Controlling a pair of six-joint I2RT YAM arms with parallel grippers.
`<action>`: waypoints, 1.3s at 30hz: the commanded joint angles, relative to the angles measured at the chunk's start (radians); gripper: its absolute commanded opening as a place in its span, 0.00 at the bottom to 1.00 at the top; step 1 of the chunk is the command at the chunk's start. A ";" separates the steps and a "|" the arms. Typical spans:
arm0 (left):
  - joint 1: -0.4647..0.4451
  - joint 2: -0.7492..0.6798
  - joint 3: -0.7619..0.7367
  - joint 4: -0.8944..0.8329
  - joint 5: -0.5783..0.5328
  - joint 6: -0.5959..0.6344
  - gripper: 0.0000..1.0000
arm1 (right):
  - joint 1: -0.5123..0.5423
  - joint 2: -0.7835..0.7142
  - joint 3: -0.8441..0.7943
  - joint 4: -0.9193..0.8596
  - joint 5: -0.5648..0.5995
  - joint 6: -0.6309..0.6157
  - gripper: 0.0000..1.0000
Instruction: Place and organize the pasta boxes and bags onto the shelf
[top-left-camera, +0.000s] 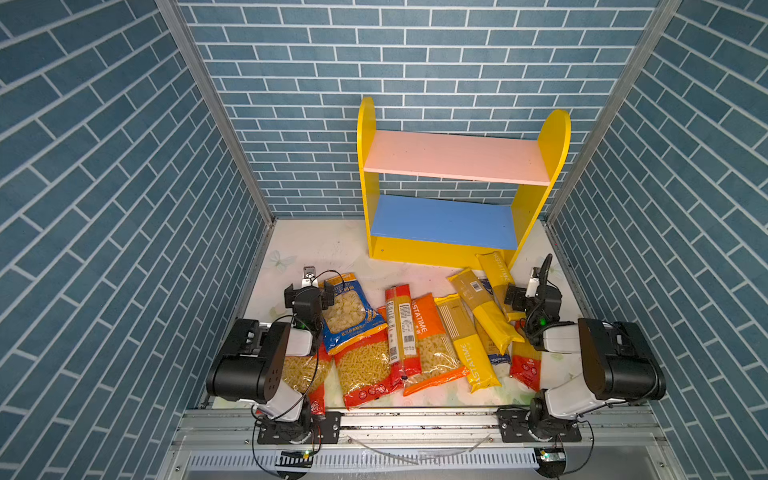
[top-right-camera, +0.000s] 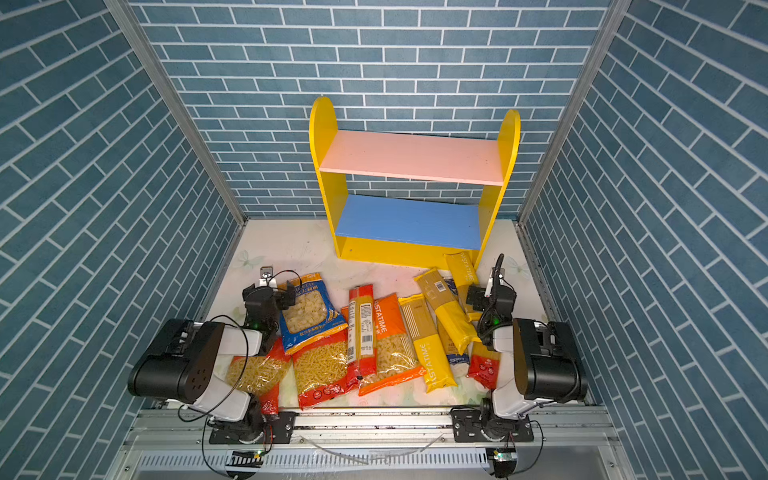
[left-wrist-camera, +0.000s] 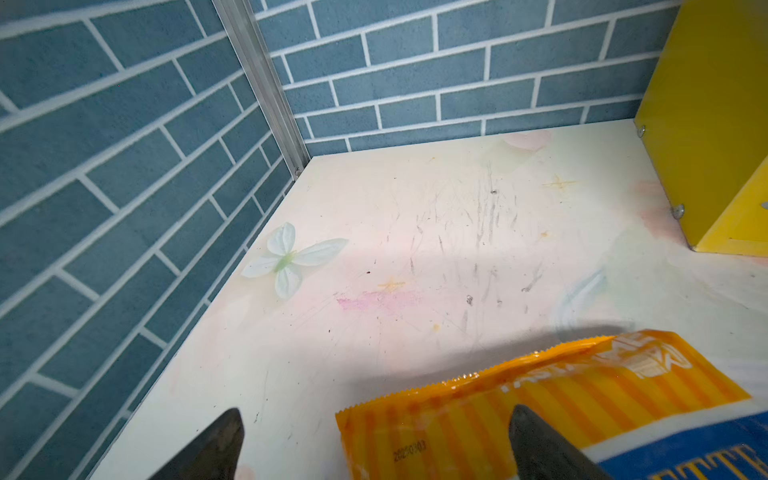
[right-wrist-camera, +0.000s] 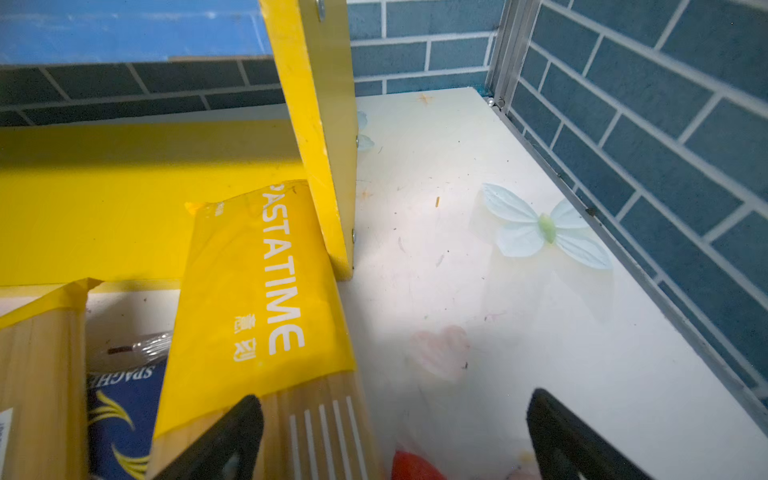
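Observation:
The shelf (top-left-camera: 548, 137) (top-right-camera: 505, 141) stands at the back with its pink and blue boards bare. Pasta packets lie heaped on the table in front: a blue bag (top-left-camera: 349, 311), red bags (top-left-camera: 365, 365), a red spaghetti pack (top-left-camera: 401, 332), an orange bag (top-left-camera: 432, 345) and yellow PASTATIME packs (top-left-camera: 467, 345). My left gripper (top-left-camera: 309, 286) (left-wrist-camera: 376, 415) hovers open over the blue bag's orange-striped top (left-wrist-camera: 540, 399). My right gripper (top-left-camera: 534, 293) (right-wrist-camera: 395, 399) is open beside a yellow pack (right-wrist-camera: 249, 282) that leans on the shelf's side panel (right-wrist-camera: 320, 124).
Blue brick-pattern walls (top-left-camera: 124, 208) close the cell on three sides. White tabletop (left-wrist-camera: 415, 249) lies bare to the left of the shelf and along the right wall (right-wrist-camera: 519, 311). A dark blue spaghetti pack (right-wrist-camera: 120, 411) sits under the yellow ones.

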 joint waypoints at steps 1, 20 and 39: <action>0.007 -0.013 0.014 0.003 0.002 -0.002 1.00 | -0.006 0.004 0.018 0.034 -0.042 -0.041 0.99; 0.007 -0.012 0.014 0.001 0.002 -0.002 1.00 | -0.007 0.004 0.032 0.007 -0.051 -0.045 0.99; 0.008 -0.013 0.016 -0.001 0.001 -0.004 1.00 | -0.013 0.006 0.036 0.000 -0.046 -0.033 0.99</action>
